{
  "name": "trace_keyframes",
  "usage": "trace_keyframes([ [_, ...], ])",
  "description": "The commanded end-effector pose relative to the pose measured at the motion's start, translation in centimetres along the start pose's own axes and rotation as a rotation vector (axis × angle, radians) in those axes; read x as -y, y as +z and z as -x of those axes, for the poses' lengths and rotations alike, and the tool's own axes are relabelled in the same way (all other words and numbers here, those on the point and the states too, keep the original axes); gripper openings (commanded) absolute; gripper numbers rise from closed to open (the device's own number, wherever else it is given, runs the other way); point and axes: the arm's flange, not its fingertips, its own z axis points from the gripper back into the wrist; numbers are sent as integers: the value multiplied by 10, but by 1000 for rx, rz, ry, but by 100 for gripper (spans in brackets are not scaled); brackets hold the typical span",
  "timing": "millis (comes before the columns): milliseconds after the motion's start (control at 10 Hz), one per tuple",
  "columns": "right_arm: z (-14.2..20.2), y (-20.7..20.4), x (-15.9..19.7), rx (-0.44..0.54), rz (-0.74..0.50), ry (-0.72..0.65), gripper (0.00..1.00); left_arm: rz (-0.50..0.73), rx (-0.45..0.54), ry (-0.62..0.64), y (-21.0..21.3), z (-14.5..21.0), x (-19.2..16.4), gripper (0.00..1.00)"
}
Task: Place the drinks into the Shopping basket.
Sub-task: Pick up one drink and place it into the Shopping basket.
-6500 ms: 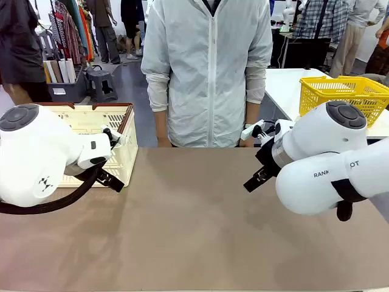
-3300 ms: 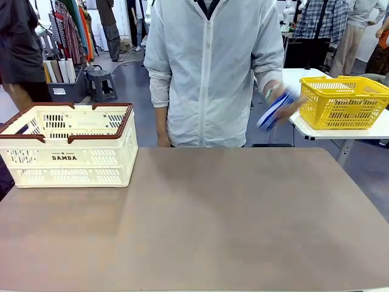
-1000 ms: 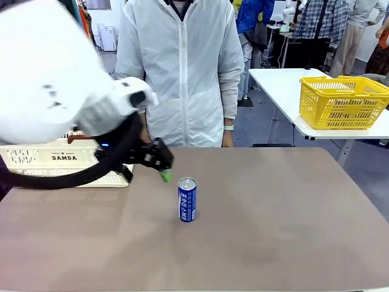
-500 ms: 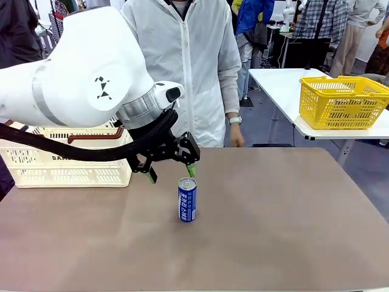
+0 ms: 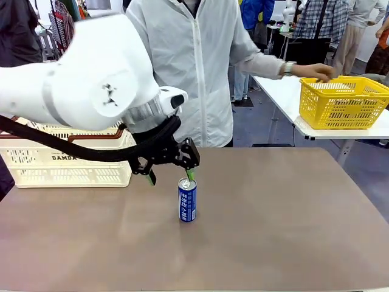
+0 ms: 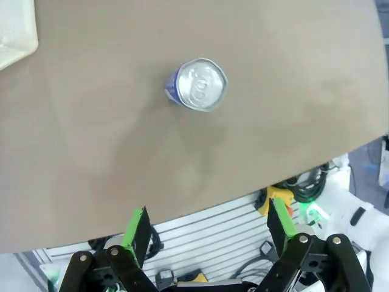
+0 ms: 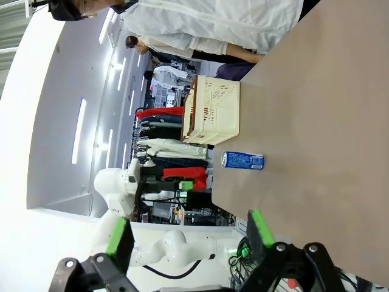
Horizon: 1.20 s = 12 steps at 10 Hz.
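Observation:
A slim blue drink can with white print stands upright in the middle of the brown table. My left gripper hangs open just behind and above the can's silver top, one green pad close to the rim and not touching it. In the left wrist view the can sits ahead of the open left gripper, outside the gap. The cream Shopping basket stands at the table's far left, partly behind my left arm. My right gripper is open and far from the can and the basket.
A person in a white jacket stands at the far side, one hand reaching over a bright yellow mesh basket on a white side table. The right half of the brown table is bare.
My left gripper has swung right from beside the basket to just behind the can's top, staying open. The person's arm has stretched out to the yellow basket.

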Motion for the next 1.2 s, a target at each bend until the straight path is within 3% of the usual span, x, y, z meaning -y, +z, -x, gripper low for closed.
trace_keyframes([
  [0,-3,1,-2,8,-18,27,100,-69,8,77,-31,-24,14,100],
  [300,-3,1,-2,8,-18,27,100,-68,57,30,-55,-36,28,100],
  [500,-3,1,-2,8,-18,27,100,-88,-2,34,-77,-50,35,100],
  [1100,-3,1,-2,8,-18,27,100,-181,-10,149,-106,-69,34,100],
])
